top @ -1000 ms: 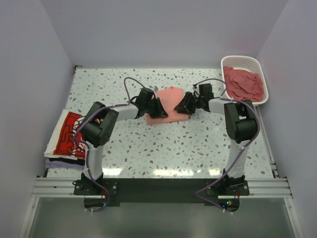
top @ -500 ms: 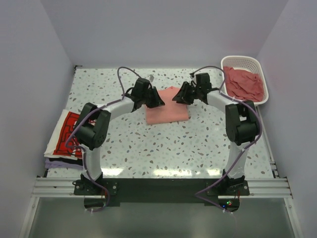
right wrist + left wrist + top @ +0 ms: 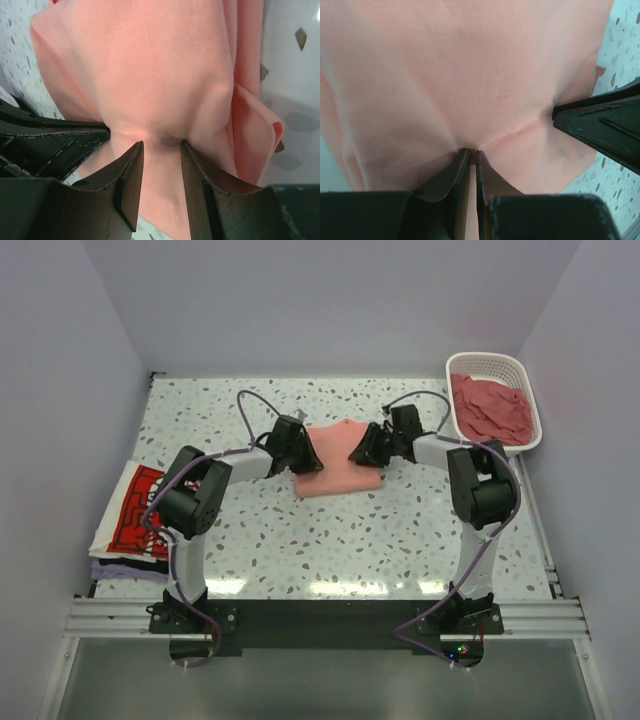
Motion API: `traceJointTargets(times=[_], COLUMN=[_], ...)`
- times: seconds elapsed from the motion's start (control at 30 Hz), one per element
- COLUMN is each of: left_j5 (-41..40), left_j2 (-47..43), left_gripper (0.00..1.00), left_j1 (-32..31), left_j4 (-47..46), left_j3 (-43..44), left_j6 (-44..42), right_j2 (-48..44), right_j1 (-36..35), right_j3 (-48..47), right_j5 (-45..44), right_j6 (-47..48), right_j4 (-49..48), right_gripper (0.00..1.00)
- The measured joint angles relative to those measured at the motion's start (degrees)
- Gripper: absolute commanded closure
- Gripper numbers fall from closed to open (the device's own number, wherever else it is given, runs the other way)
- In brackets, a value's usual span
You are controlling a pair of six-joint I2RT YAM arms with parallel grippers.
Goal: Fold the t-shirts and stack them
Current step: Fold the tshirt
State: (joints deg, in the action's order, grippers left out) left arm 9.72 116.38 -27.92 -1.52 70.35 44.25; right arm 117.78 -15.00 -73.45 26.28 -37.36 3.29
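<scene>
Centre of the top view: a folded salmon-pink t-shirt (image 3: 338, 468) on the speckled table (image 3: 400, 530). The left gripper (image 3: 470, 151), jaws nearly together, pinches its left side. The right gripper (image 3: 161, 146), jaws narrowly apart, clamps a fold on its right side.

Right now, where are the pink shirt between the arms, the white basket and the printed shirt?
pink shirt (image 3: 337, 462): overhead view, middle of the folded cloth.
white basket (image 3: 487, 362): overhead view, its far slatted wall.
printed shirt (image 3: 135, 515): overhead view, its red-and-black print.
</scene>
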Motion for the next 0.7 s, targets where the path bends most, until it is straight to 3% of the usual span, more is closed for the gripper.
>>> traceJointTargets(times=[0.47,0.67,0.7], left_j5=[-3.9,-5.6,-6.1], left_j2=[-15.2,-23.7,-25.3], left_gripper=[0.84,0.67,0.6], left_j1=[-9.3,-11.0,-11.0], left_j4=[-1.6,2.8,4.4], left_j3=[-19.4,-25.3,-25.3], left_j6=[4.8,6.4,6.4], right_j2=[-18.3,-25.3,-26.1], right_j1=[-0.5,-0.4,-0.4], right_j3=[21.8,25.3,25.3], right_j5=[-1.7,-2.9,-2.9], right_j6=[1.3,3.0,3.2], right_j4=[0.7,4.5,4.9], right_gripper=[0.57,0.56,0.56])
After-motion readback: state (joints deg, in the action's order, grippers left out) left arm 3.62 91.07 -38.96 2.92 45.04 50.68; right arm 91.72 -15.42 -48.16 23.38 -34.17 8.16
